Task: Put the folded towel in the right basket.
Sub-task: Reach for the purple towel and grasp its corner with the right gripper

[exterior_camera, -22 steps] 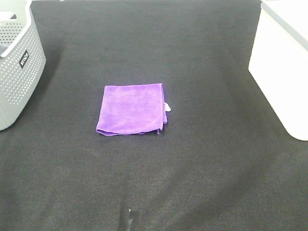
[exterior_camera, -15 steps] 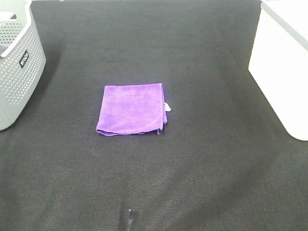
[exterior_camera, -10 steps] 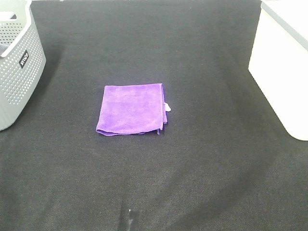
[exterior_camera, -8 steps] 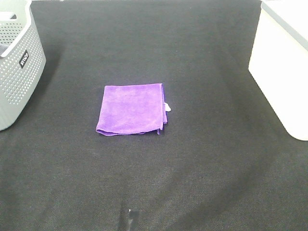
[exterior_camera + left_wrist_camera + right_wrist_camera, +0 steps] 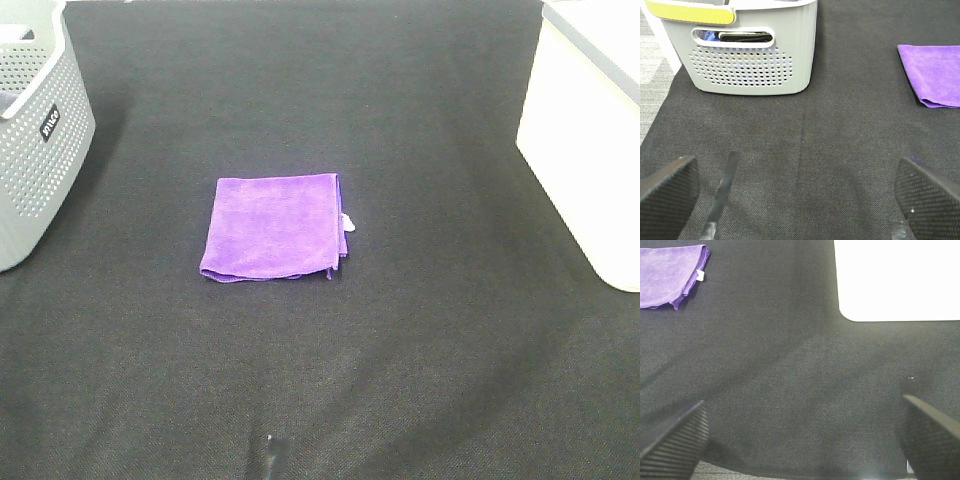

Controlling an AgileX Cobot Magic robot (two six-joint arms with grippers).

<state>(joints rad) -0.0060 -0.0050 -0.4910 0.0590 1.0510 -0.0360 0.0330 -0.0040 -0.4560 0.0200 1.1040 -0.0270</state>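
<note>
Left claw (image 5: pixel 797 192) and right claw (image 5: pixel 802 437) gape wide, empty. I read towel (image 5: pixel 272 228) at worktop (image 5: pixel 420 350) centre, left of right claw.

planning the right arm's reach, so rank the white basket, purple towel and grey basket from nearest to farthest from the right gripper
From the open right gripper, by the right wrist view:
1. White basket, closest, at the right edge.
2. Purple towel, farther off, at the upper left.
3. Grey basket, out of that view; the high view puts it far left, beyond the towel.
</note>
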